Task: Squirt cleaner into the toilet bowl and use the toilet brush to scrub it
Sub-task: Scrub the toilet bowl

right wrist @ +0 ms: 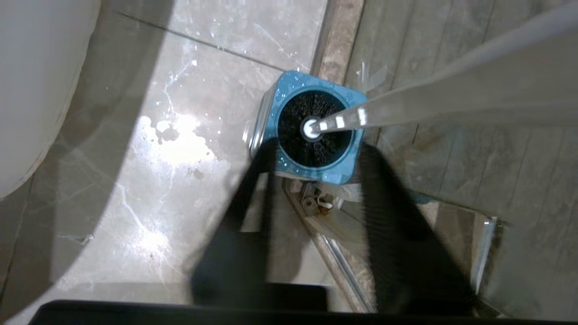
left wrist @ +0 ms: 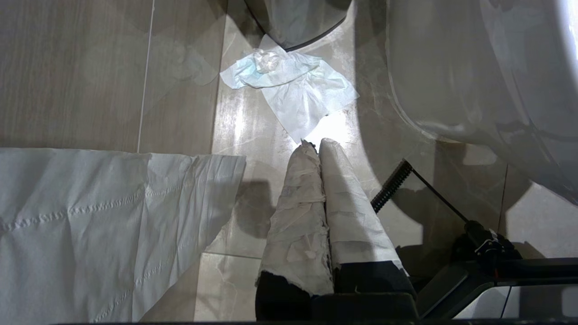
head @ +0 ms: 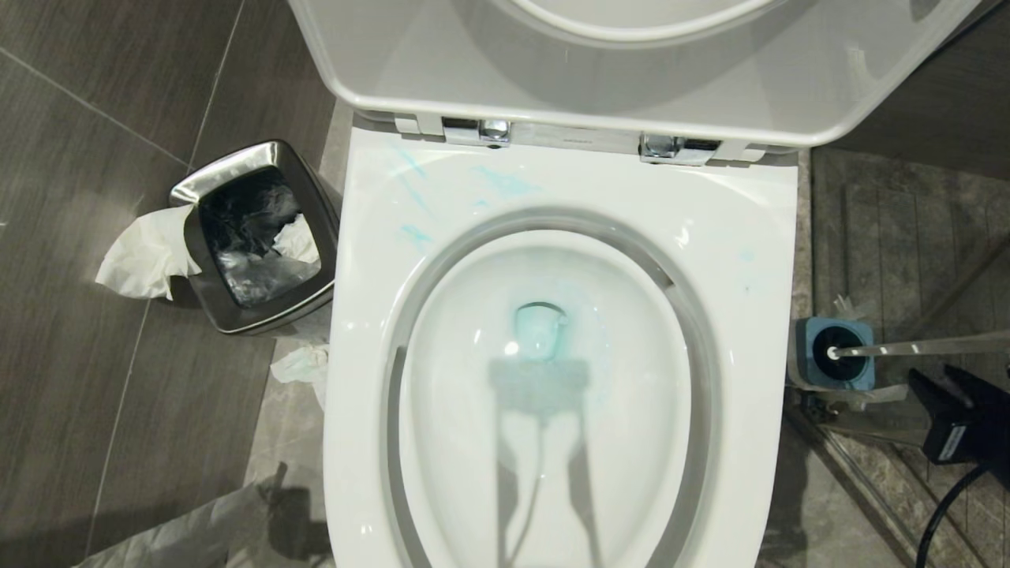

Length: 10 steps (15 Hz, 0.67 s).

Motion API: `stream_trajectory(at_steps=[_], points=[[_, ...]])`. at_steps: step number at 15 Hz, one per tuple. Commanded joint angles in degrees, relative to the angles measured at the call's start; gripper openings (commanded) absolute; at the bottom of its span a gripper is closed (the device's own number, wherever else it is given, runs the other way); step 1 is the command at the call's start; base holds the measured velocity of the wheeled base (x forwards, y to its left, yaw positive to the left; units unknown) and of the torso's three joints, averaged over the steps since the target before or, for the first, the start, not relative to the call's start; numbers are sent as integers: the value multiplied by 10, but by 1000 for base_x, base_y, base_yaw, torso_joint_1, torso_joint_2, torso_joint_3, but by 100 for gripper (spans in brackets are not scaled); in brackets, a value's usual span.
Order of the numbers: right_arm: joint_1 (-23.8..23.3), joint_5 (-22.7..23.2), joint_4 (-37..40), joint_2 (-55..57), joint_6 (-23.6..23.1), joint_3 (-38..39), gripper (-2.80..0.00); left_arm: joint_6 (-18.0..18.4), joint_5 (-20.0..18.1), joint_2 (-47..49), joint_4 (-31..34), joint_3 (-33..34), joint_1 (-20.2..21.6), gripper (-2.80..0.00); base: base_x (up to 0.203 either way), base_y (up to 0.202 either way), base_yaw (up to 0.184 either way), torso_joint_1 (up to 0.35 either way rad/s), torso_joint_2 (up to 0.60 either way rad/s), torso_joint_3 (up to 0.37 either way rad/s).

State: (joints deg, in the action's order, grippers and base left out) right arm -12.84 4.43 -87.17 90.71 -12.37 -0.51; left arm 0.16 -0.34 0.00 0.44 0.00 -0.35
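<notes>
The white toilet bowl [head: 757, 260] fills the head view with its lid raised. Pale blue cleaner [head: 505, 183] is smeared on the back of the rim and tints the water [head: 540, 331]. The toilet brush [head: 923, 347] stands in its blue-topped holder [head: 809, 335] on the floor to the right of the bowl, its handle leaning away to the right. My right gripper [head: 947, 383] hangs open just in front of the holder [right wrist: 275, 97], apart from the brush handle [right wrist: 406, 110], with nothing between its fingers. My left gripper [left wrist: 316, 143], fingers wrapped in white tape, is shut and empty above the floor.
A steel waste bin [head: 252, 237] with tissue [head: 146, 252] hanging over its edge stands left of the bowl. Crumpled tissue [left wrist: 293, 90] and a large paper sheet [left wrist: 90, 225] lie on the floor tiles. A metal door track [right wrist: 334, 253] runs beneath the right gripper.
</notes>
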Motion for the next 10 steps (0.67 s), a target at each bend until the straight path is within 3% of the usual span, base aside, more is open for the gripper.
stream_trajectory(at_steps=[1, 6, 10], points=[[-1, -4, -5, -17, -2, 4, 0, 0, 0, 1, 0, 1, 0, -280, 0, 0, 0, 0, 0, 0], [-32, -4, 0, -14, 24, 4, 0, 0, 0, 1, 0, 1, 0, -280, 0, 0, 0, 0, 0, 0], [-51, 1, 49, 7, 29, -6, 0, 0, 0, 1, 0, 1, 0, -280, 0, 0, 0, 0, 0, 0]])
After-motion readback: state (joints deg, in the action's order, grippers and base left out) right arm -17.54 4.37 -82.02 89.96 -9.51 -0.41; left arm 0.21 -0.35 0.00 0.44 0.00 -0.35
